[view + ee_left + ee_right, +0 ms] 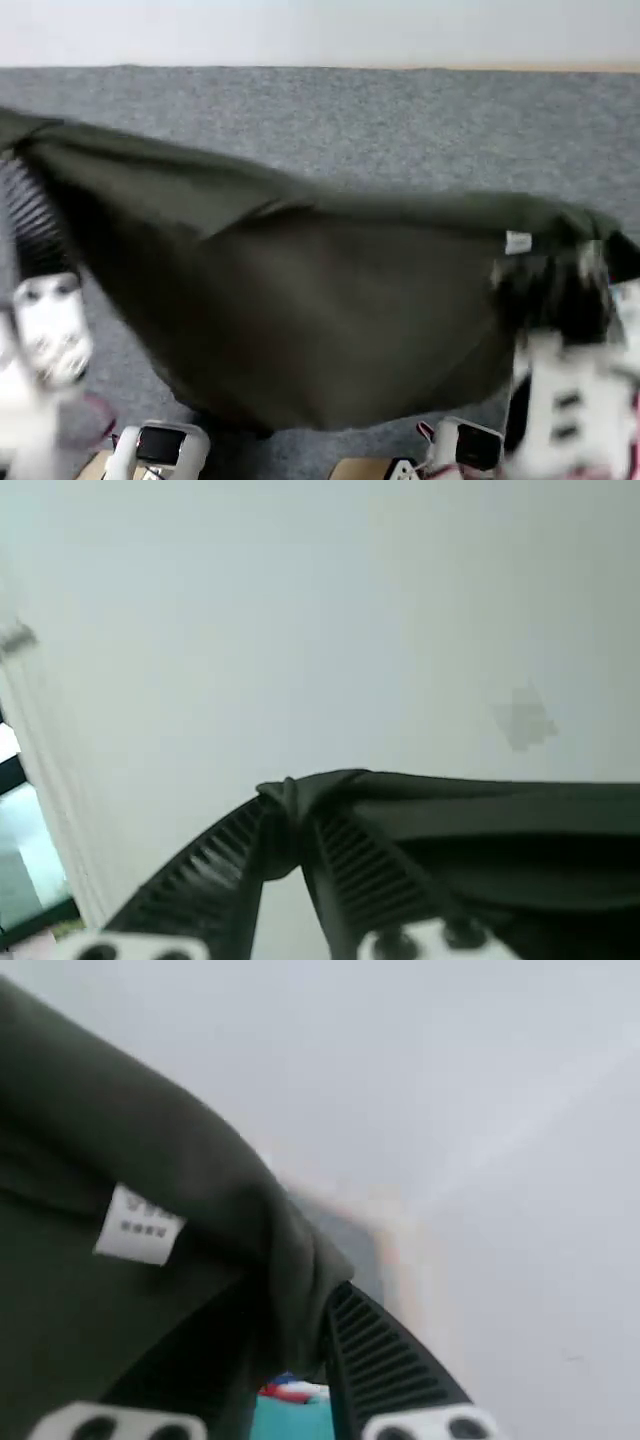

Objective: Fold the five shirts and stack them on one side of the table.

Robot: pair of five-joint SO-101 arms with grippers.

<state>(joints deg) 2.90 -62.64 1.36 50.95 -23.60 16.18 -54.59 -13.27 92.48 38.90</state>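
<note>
Left gripper (285, 810) was clamped on a bunched corner of the dark olive shirt (320, 320), its two ribbed fingers (360, 865) meeting on the knot of cloth with only fabric between them. Right gripper (310, 1310) held the opposite end. One black finger (385, 1360) showed beneath a fold that draped over the rest, and since the cloth hung from that point I judged it closed on the shirt too. A small white label (138, 1225) sat on the fabric just beside that grip.

Between the two arms the shirt was stretched wide above the grey table (330, 110) — its upper edge ran nearly taut from one side of the high view to the other, while the body sagged in a broad curve toward the arm bases. Whether the lowest part touched the table I could not tell.

By my reading, the step in hand was spreading — the garment held up and opened out ahead of any fold. The next move would call for both arms to come down together with even tension, so the shirt lands flat and smooth on the table rather than bunched. Only then could a fold be made. Letting one end go early would likely drop the cloth in a heap.
</note>
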